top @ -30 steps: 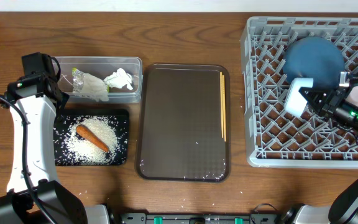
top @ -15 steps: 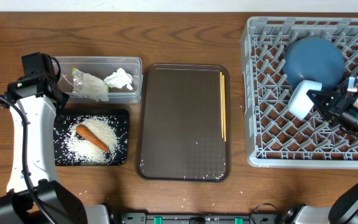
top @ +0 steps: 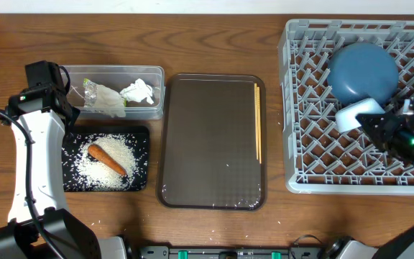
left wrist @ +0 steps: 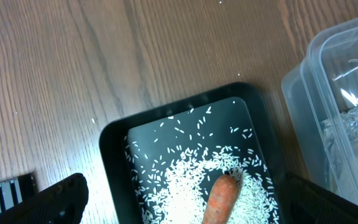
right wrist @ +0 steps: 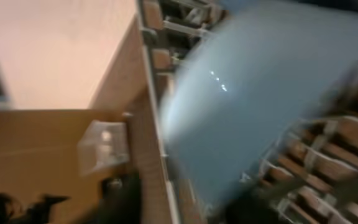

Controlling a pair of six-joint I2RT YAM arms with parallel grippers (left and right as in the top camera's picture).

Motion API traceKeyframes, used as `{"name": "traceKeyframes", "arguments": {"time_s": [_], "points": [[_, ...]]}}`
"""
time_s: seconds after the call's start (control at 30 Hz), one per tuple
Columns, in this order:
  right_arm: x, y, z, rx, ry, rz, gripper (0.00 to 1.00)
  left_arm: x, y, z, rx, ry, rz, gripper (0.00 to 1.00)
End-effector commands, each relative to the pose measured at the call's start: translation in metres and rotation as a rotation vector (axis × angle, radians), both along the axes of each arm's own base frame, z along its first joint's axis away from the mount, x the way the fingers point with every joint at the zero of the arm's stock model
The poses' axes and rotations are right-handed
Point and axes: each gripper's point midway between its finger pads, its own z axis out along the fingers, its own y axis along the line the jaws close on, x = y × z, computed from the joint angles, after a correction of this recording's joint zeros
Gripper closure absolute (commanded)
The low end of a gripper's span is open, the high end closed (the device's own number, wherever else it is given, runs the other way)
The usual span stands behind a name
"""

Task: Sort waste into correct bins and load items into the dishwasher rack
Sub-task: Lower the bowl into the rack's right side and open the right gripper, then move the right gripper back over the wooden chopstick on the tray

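The grey dishwasher rack (top: 298, 108) holds the large dark-blue bowl (top: 363, 68). My right gripper (top: 379, 124) is inside the rack, letting go of the small light-blue bowl (top: 352, 115), which is tilted below the dark bowl; it fills the blurred right wrist view (right wrist: 253, 93). The chopsticks (top: 257, 122) lie on the brown tray. The tissue (top: 138, 91) and wrapper (top: 103, 99) lie in the clear tub (top: 157, 72). The carrot (top: 106, 160) and rice (top: 124, 147) lie in the black tray (top: 143, 134). My left gripper (left wrist: 185, 208) hangs open and empty over the carrot (left wrist: 219, 199). No white cup shows clearly.
The brown serving tray (top: 210, 194) lies in the middle between the bins and the rack. A few loose rice grains (top: 95, 223) lie on the wooden table in front of the black tray. The clear tub's corner (left wrist: 328, 93) is right of my left gripper.
My right gripper has moved a little toward the front inside the rack and is now letting go of the light-blue bowl. The left arm has not moved.
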Motion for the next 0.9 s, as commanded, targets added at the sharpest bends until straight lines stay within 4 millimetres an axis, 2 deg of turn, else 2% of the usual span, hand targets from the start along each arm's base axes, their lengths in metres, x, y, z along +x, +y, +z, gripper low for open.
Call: {"name": "traceKeyframes", "arguments": {"time_s": [0.0, 0.3, 0.47, 0.53, 0.6, 0.73, 0.8, 0.87], "points": [[-0.012, -0.017, 0.003, -0.143, 0.032, -0.076, 0.43, -0.002, 0.001, 0.001, 0.004, 0.0, 0.009, 0.01], [-0.038, -0.016, 0.029, -0.258, 0.047, -0.152, 0.4, -0.002, 0.001, 0.001, 0.004, 0.0, 0.009, 0.01], [-0.05, -0.003, 0.045, -0.262, 0.028, -0.154, 0.38, -0.002, 0.001, 0.001, 0.004, 0.0, 0.009, 0.01], [-0.052, 0.008, 0.051, -0.254, 0.005, -0.128, 0.35, -0.002, 0.001, 0.001, 0.004, 0.0, 0.009, 0.01], [-0.052, 0.031, 0.064, -0.235, -0.069, -0.04, 0.03, -0.002, 0.001, 0.001, 0.004, 0.0, 0.009, 0.01], [-0.057, 0.081, 0.078, -0.316, -0.184, 0.174, 0.01, -0.002, 0.001, 0.001, 0.004, 0.0, 0.009, 0.01], [-0.056, 0.097, 0.08, -0.377, -0.165, 0.204, 0.01, -0.002, 0.001, 0.001, 0.004, 0.0, 0.009, 0.01], [-0.052, 0.105, 0.083, -0.458, -0.148, 0.211, 0.01, -0.002, 0.001, 0.001, 0.004, 0.0, 0.009, 0.01]]}}
